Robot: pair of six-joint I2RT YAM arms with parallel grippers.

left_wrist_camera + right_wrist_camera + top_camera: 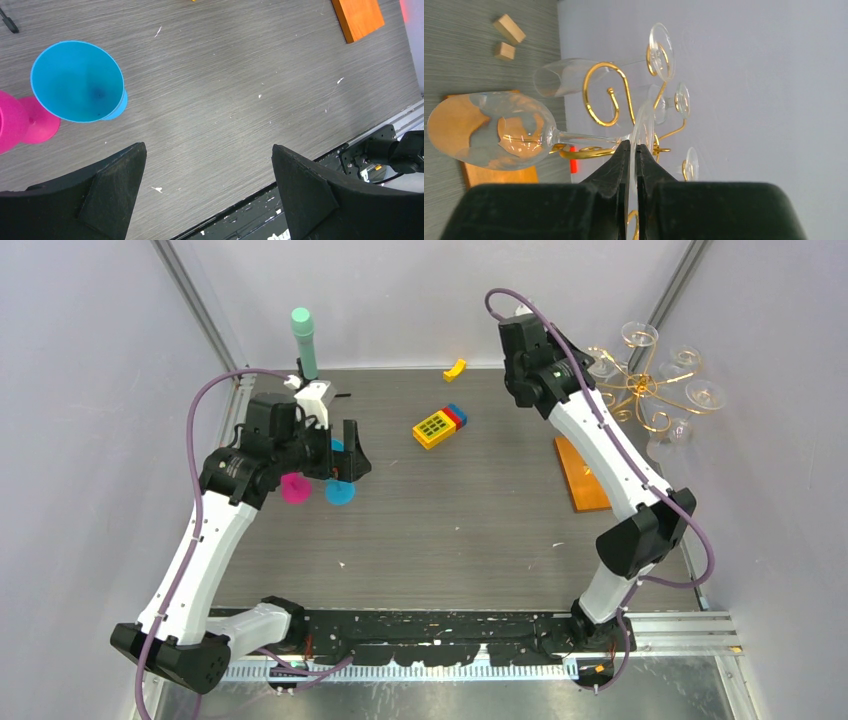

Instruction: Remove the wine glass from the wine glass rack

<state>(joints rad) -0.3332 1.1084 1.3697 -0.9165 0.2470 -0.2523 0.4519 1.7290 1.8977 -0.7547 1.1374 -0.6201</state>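
The wine glass rack (pixel 640 390) is gold wire with spiral arms on an orange-brown wooden base (pixel 582 475), at the back right. Several clear glasses hang from it by their feet. In the right wrist view one wine glass (pixel 489 130) lies with its bowl to the left and its stem running to a round foot (pixel 644 120). My right gripper (pixel 634 147) is shut on the edge of that foot, beside a gold spiral (pixel 601 95). From above, the right gripper (pixel 588 372) is at the rack's left side. My left gripper (pixel 345 455) stands open and empty over the table, far from the rack.
A blue cup (pixel 77 82) and a pink cup (pixel 20 125) stand just beyond my left gripper (pixel 207 155). A yellow toy block (pixel 437 426), a small yellow piece (pixel 455 368) and a teal cylinder (pixel 303 340) sit further back. The grey wall is close behind the rack.
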